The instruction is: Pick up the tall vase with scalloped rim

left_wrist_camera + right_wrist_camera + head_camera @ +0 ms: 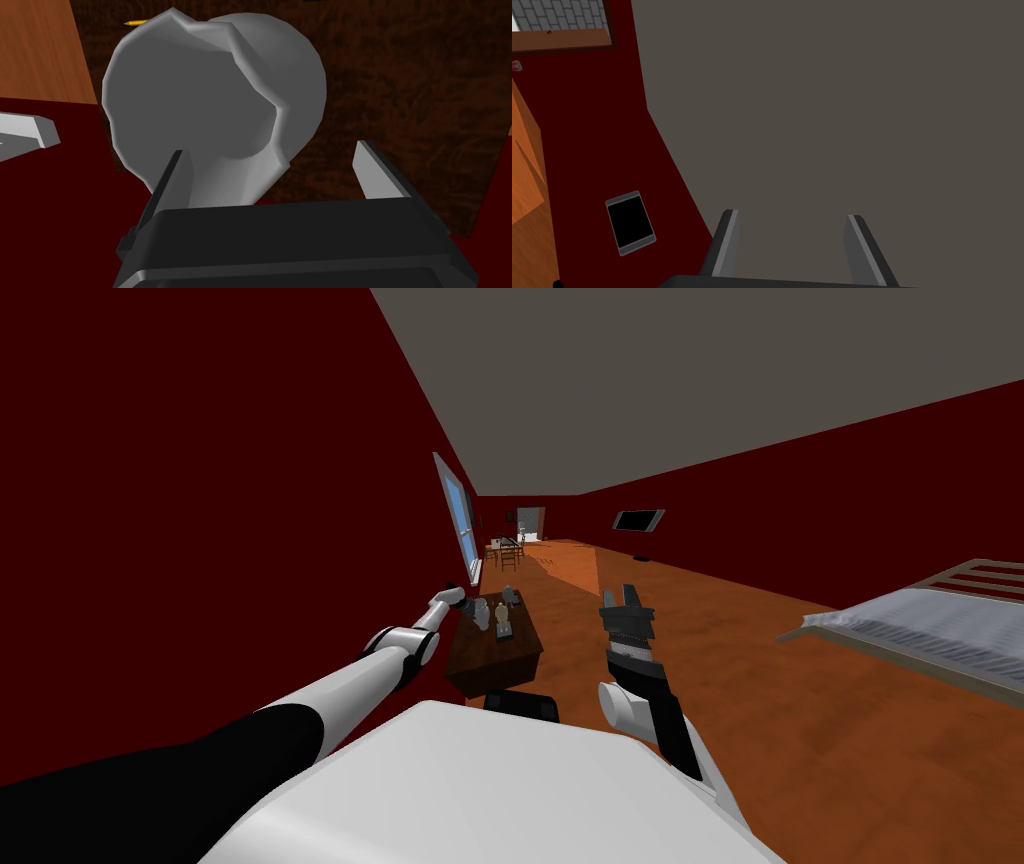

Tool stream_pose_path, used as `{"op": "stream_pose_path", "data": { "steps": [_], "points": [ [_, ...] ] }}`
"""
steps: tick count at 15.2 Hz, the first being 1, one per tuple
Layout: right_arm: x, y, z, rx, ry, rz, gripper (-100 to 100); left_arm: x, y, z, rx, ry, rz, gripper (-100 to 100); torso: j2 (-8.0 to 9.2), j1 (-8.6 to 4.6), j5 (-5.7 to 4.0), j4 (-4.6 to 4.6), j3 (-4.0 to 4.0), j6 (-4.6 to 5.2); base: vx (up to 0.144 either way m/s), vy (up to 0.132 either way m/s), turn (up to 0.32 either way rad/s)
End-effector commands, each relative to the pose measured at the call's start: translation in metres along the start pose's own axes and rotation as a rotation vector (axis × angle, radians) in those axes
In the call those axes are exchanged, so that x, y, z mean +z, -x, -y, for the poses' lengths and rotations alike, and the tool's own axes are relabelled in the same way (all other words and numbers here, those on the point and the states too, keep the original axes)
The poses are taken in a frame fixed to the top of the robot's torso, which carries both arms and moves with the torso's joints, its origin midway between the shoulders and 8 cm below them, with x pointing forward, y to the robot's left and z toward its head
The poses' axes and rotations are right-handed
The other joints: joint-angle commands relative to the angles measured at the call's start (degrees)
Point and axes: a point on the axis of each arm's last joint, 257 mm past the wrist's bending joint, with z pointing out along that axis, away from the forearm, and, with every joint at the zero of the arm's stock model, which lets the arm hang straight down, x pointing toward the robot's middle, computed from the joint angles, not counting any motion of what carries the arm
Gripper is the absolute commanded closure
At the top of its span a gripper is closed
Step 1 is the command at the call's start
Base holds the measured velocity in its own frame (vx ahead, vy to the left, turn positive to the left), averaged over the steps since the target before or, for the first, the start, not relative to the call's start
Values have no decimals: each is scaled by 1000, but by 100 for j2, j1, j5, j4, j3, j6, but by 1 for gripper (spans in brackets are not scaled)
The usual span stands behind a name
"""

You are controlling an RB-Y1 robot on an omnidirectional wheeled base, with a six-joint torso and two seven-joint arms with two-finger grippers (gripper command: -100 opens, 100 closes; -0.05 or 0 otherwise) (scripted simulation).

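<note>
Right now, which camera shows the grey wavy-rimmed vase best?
Left wrist view: the vase is close, scalloped rim plain, by the open left claw. The head view shows it tiny on the dark table. The right wrist view faces the ceiling.

The vase (200,110) looks plain grey, matt and smooth (softly shaded facets). The bench (410,90) is dark, mottled wood grain; the floor (40,50) warmer, orange wood. The fingers (380,172) are flat matt grey.

Dark wooden table (490,663) near the window (456,523) — a bed (930,623) well apart.
</note>
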Motion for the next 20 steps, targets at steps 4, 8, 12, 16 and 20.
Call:
{"op": "stream_pose_path", "data": {
  "steps": [4, 8, 12, 16, 20],
  "points": [
    [0, 0, 0, 0, 0, 0, 0, 2, 8, -3, -18, 18, 0, -100, 2, 1, 1, 0, 1, 0, -5, -2, -36],
    [0, 0, 0, 0, 0, 0, 0, 6, 21, -4, -35, 13, 7, -100, 3, -1, 0, 0, 2, 0, -7, -8, -62],
    [0, 0, 0, 0, 0, 0, 0, 10, 35, -5, -52, 9, 14, -100, 3, -2, 0, 0, 1, 0, -6, -10, -66],
    [0, 0, 0, 0, 0, 0, 0, 12, 43, -7, -63, 7, 18, -100, 3, 0, 0, 0, 1, 0, -4, -6, -43],
    [0, 0, 0, 0, 0, 0, 0, 10, 40, -4, -58, 4, 16, 100, 3, 1, 3, -4, 0, -3, -1, -1, -4]
  ]
}}
